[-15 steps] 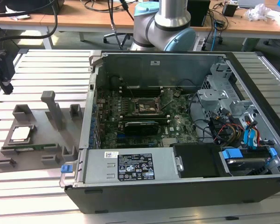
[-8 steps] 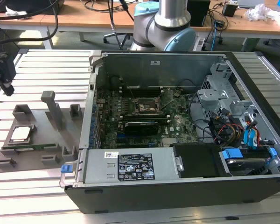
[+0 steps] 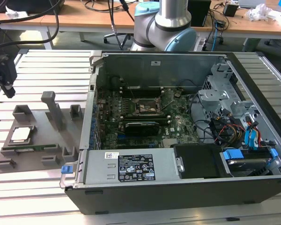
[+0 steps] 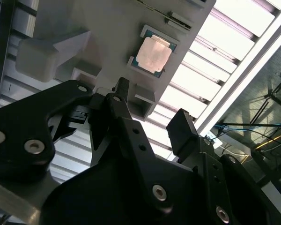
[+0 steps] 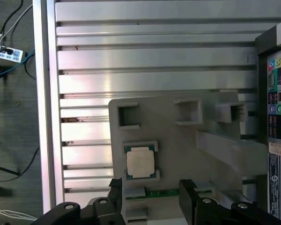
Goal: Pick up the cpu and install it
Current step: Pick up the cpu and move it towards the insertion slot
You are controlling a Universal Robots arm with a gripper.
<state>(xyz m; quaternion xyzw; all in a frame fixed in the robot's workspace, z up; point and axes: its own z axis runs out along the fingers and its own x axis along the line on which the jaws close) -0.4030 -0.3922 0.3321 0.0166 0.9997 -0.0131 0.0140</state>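
Both fingers [image 5: 187, 188] spread, nothing held. Grey-top cpu [image 5: 140, 161] seated in tray [image 5: 187, 154] recess on table [image 5: 154, 47], clear of fingers; PC case [image 3: 178, 197] w/ side open.

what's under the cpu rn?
The cpu lies flat in a pocket of the grey holder plate, which sits on the slatted table. Its underside and the pocket floor are covered.

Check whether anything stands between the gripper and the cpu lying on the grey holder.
Nothing visible does. The gripper, jaws open, hangs clear of the cpu, which lies uncovered in its recess on the grey holder; the holder's raised posts stand beside the cpu, not over it.
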